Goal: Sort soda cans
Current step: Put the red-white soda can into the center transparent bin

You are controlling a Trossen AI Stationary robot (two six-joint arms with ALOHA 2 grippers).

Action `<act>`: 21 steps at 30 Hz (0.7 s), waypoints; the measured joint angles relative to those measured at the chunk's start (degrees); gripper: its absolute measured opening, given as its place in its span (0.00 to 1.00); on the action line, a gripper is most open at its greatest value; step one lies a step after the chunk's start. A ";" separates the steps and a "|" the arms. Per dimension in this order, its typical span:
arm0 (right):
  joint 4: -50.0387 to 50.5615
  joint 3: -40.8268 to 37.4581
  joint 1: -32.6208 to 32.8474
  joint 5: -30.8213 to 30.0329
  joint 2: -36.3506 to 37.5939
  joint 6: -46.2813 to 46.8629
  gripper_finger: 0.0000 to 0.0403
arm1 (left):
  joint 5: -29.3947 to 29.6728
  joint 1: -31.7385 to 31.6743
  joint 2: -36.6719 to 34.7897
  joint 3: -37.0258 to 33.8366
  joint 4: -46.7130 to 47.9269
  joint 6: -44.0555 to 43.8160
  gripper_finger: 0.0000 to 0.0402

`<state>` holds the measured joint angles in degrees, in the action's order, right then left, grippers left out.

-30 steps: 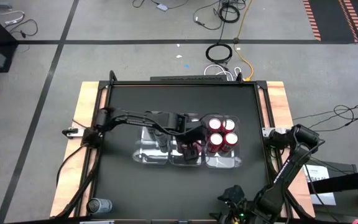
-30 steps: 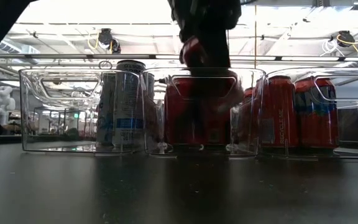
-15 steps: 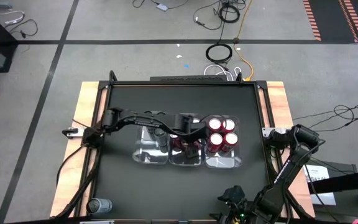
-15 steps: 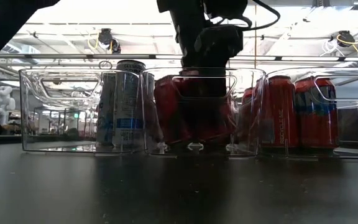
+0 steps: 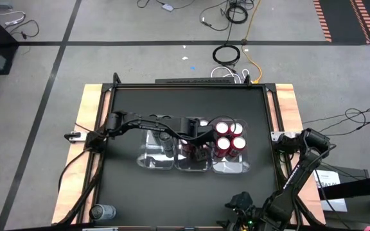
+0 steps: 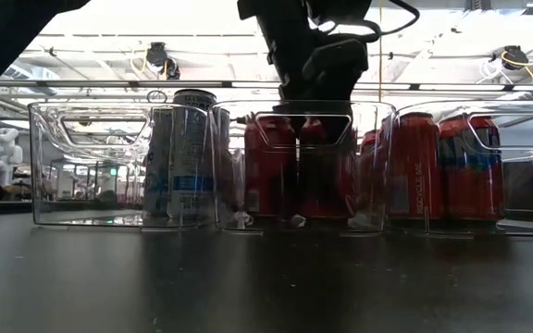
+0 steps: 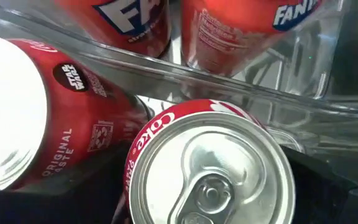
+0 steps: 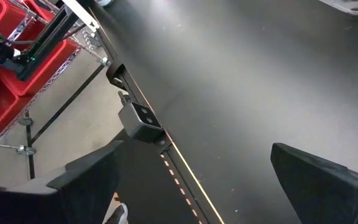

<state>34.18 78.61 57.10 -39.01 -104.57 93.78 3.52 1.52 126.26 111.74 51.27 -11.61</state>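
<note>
My left gripper (image 5: 198, 146) reaches down into the middle clear tray (image 5: 193, 165) and is open around a red soda can (image 7: 210, 168). A second red can (image 7: 17, 106) stands right beside it in that tray. The right tray (image 5: 231, 168) holds several red cans (image 5: 230, 138), which stand on its floor. A grey can (image 6: 181, 157) stands in the left tray (image 6: 81, 166). My right gripper (image 8: 197, 186) is open over the table's near edge, in front of the right tray. My left gripper comes at the red can from above, pointing down. Its two fingers (image 7: 334, 186) stand on opposite sides of the can's upper wall (image 7: 135, 168), just below the silver top. The can is upright, and its base is on the middle tray's floor (image 6: 317, 215).
The three clear trays stand side by side in the table's middle, walls touching. Another grey can (image 5: 103, 212) lies by the table's near left corner. Bare black table (image 5: 185, 106) stretches beyond the trays and in front of them. A red wire rack (image 8: 17, 56) stands beyond the near edge.
My left gripper has come down into the middle tray with the red can. A second ago the can hung above the tray's rim; now it stands upright on the tray floor beside the other red can. My right arm has kept still.
</note>
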 joint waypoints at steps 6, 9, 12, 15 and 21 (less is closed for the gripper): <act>-1.11 0.00 0.00 0.10 0.00 -0.05 0.98 | 1.36 -0.44 -0.11 0.00 -0.06 -0.14 0.90; -1.08 0.00 0.00 0.10 0.00 -0.09 0.98 | 0.64 -0.36 -0.24 0.00 0.34 -0.09 0.90; -1.08 0.00 0.00 0.10 0.00 -0.20 0.98 | -3.18 -0.46 -0.53 0.00 0.89 -0.10 0.90; -1.06 0.00 0.00 0.11 0.00 -0.33 0.98 | -5.50 -0.52 -1.54 0.00 2.34 -1.73 0.90; -1.93 -0.02 0.00 0.12 0.00 -0.17 0.98 | -6.25 -0.97 -4.76 0.00 4.28 -8.69 0.91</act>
<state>32.25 78.59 57.10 -38.90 -104.57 93.61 -2.72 0.54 121.50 111.74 55.54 -20.31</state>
